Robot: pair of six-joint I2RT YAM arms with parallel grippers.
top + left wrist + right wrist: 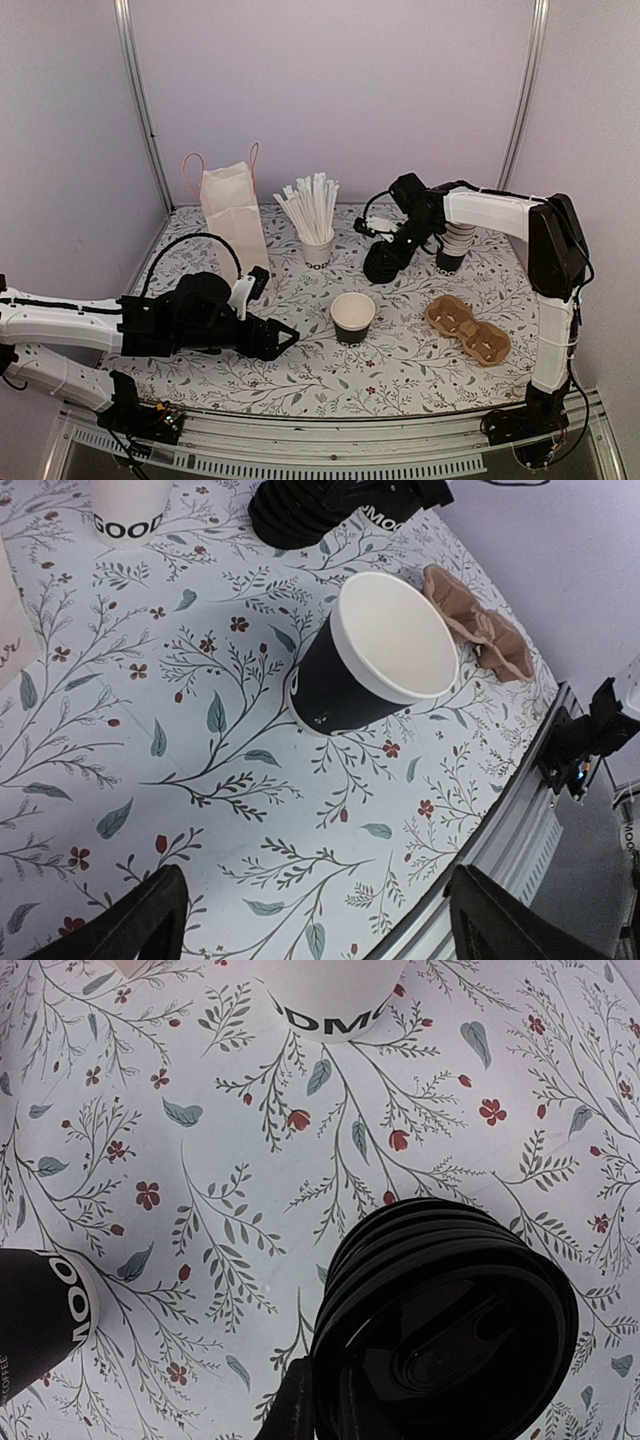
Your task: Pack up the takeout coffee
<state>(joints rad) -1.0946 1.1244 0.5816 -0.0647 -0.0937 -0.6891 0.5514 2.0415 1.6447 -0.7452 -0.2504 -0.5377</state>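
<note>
A single black paper cup [353, 318] with a white inside stands lidless mid-table; it also shows in the left wrist view [375, 660]. No lidded cup shows. A stack of black plastic lids [383, 262] stands behind it and fills the lower right of the right wrist view [450, 1330]. My right gripper [393, 247] is down on that stack, its jaws [320, 1415] nearly together and pinching the left rim of the top lid. My left gripper [285, 338] is open and empty, low over the table just left of the cup [320, 920].
A stack of lidless black cups [452, 245] stands right of the lids. A white cup of straws [318, 245] and a white paper bag [235, 215] are at the back. A brown cardboard carrier [467, 328] lies at the right. The table's front rail [520, 810] is near my left gripper.
</note>
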